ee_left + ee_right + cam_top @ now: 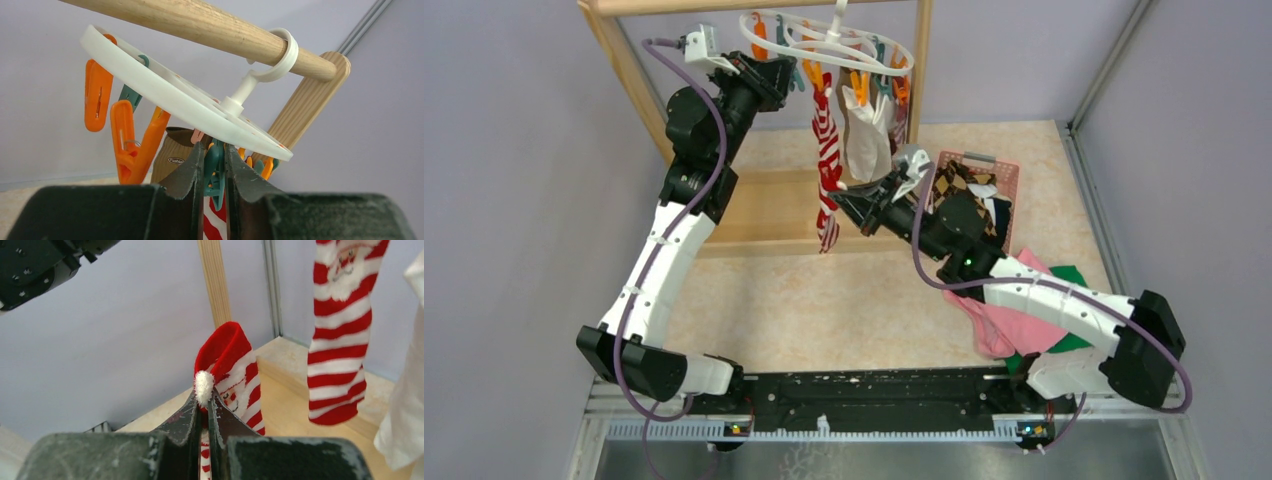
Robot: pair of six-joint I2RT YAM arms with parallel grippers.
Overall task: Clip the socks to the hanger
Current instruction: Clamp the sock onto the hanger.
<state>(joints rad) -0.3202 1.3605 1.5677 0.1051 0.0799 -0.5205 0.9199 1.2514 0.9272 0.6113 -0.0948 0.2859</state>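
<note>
the red-white striped sock [232, 367], pinched near its cuff in the closed right hand [204, 402], sits below the white ring hanger [165, 90]. feed the cuff squarely into the teal clip [213, 175] that the left hand [214, 150] squeezes, releasing only then. only the top view shows the argyle sock [959, 180] in the pink basket [1012, 185].

You are looking into a booth closed in by plain lavender-grey walls [514, 150] on the left, back and right. A metal strip [1111, 60] runs up the far right corner where two walls meet. The counter [824, 310] has a beige speckled top. Toward its far left stands a pale wooden rack [627, 65] with upright posts, a round top bar [200, 20] and a flat base board [769, 205] lying on the counter. The light is soft and even.
</note>
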